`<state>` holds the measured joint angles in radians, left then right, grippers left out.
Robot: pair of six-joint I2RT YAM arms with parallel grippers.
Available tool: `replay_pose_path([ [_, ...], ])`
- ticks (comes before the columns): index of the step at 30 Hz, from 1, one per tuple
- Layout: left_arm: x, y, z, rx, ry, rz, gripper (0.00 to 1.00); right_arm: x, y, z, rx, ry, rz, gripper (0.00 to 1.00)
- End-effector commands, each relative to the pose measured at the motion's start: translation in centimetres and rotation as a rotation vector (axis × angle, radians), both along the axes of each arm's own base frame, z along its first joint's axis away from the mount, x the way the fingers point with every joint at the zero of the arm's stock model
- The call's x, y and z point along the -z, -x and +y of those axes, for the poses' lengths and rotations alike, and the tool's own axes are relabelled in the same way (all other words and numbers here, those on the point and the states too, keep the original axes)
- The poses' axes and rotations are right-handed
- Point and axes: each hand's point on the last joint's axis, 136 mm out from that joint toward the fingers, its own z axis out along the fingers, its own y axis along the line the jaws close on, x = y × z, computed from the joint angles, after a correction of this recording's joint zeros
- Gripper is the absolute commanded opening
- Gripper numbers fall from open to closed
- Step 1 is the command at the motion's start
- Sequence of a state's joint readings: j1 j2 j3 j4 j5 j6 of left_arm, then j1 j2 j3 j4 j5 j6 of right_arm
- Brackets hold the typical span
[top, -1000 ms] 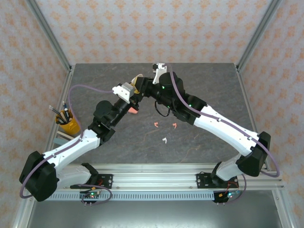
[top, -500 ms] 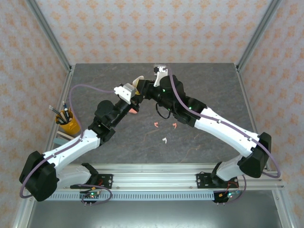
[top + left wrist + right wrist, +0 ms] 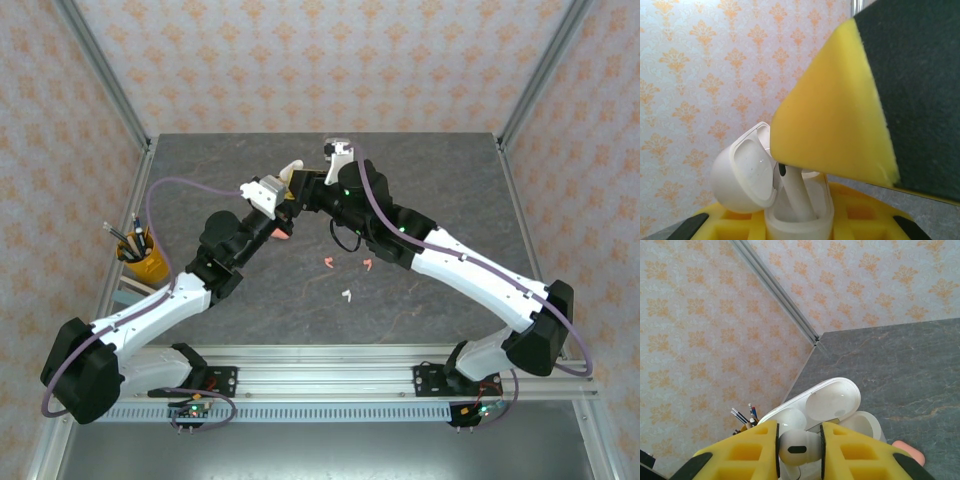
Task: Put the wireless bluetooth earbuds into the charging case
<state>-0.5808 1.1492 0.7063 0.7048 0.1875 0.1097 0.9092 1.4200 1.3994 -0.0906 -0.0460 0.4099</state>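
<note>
Robot lab cell is suggested: wallpapered panels (image 3: 300, 60) in alu frame (image 3: 104, 68), grey surface (image 3: 440, 170), mounting rail (image 3: 330, 378).

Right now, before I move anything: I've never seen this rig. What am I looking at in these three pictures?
Two robot arms are bolted at the table's near edge. The top picture looks down from behind them; the other two come from wrist cameras, with that arm's yellow fingers at the bottom. The left claw is shut on an open white charging case. The right claw grips a white earbud, its stem inside that case. On the table lie a coral earbud, a second coral earbud and a loose white earbud. A yellow cup of pens stands at the left edge.
</note>
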Motion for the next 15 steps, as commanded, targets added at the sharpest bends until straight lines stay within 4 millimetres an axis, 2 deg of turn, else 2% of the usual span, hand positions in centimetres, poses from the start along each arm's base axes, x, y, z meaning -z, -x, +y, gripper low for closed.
replay_pose_path([
  [1,-5.0,0.8,0.8,-0.009,0.083,-0.127,0.00,3.2,0.7,0.3,-0.034,0.092,0.056,0.24],
  [11,-5.1,1.0,1.1,-0.015,0.085,-0.131,0.00,5.5,1.3,0.3,-0.054,0.165,0.105,0.23],
  [15,-5.0,1.0,1.2,-0.020,0.080,-0.129,0.00,5.8,1.5,-0.2,-0.043,0.180,0.108,0.28],
])
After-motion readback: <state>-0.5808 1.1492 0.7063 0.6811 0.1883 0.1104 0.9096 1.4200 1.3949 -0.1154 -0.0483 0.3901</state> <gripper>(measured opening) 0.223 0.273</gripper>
